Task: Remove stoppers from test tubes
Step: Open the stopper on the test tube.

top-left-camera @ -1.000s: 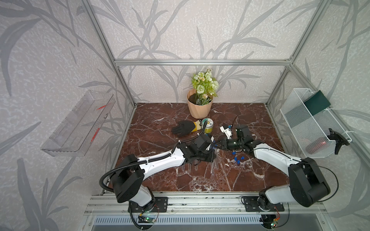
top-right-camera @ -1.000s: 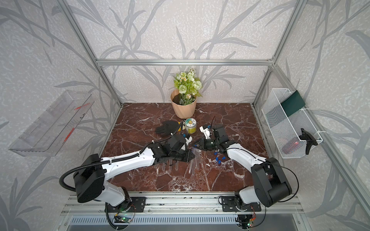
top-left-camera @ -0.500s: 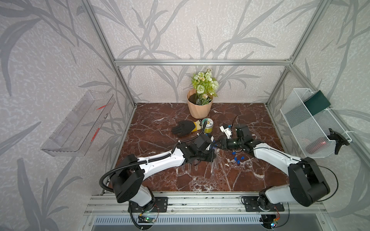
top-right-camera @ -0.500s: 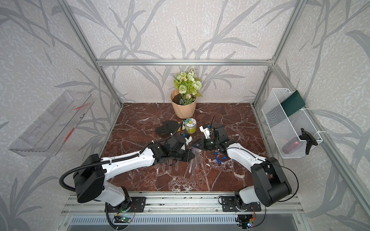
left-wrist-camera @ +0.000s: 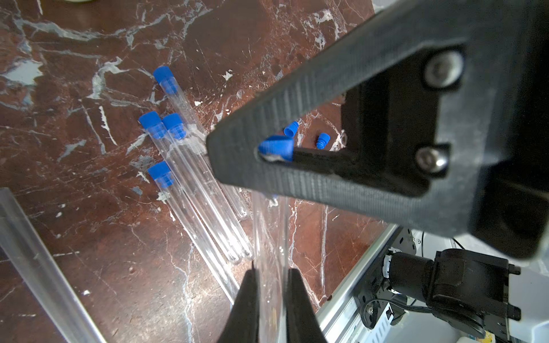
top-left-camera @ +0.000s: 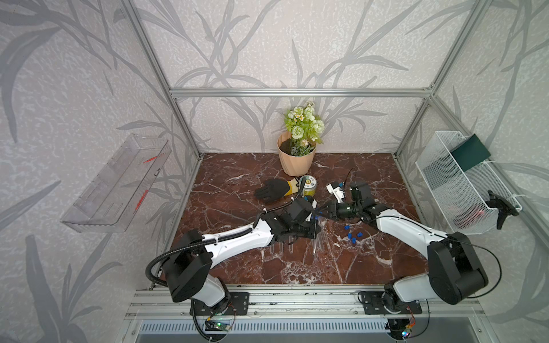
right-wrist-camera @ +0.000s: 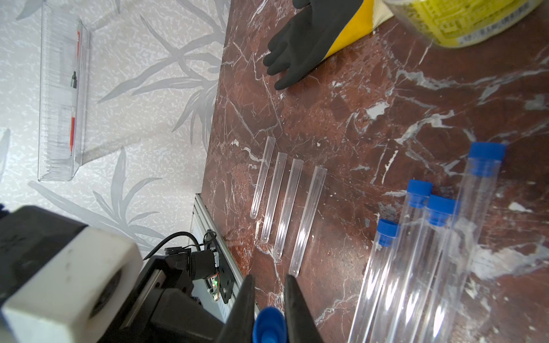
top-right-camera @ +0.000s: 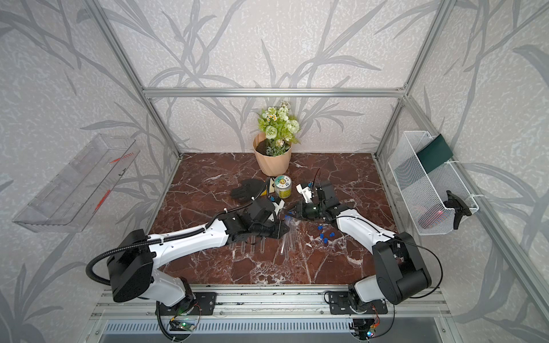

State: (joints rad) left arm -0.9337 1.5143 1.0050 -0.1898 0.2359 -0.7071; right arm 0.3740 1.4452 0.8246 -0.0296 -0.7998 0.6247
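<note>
**Stopper pull in progress: both grippers clamped, tube against cap**

The left gripper (left-wrist-camera: 271, 268) is closed tight on the held test tube (left-wrist-camera: 270, 231), pinching its clear wall. The right gripper (right-wrist-camera: 269, 278) is closed just as tight on the blue stopper (right-wrist-camera: 269, 325) at that tube's mouth. Its jaw hides the joint, so I can't tell if the cap is seated or already free. In both top views the 2 grippers meet nose to nose just right of frame centre, a little below the middle, above the table (top-left-camera: 225, 184).

My read of the step is pulling the cap off.
- Pull straight along the tube's axis with no sideways lever, since the thin tube could slip or crack.
- A small twist should break the seal.
- Keep the left gripper fixed and let the right one back away.
- Don't squeeze the tube harder.

Further out in the top views:
- 4 capped test tubes (left-wrist-camera: 193, 192) lie side by side directly below the meeting point.
- 4 bare test tubes (right-wrist-camera: 287, 208) sit in a row to its lower left, partly under the left arm.
- Loose stoppers (top-left-camera: 353, 239) are scattered to the lower right, apart from the tubes.

The task looks roughly half done.
</note>
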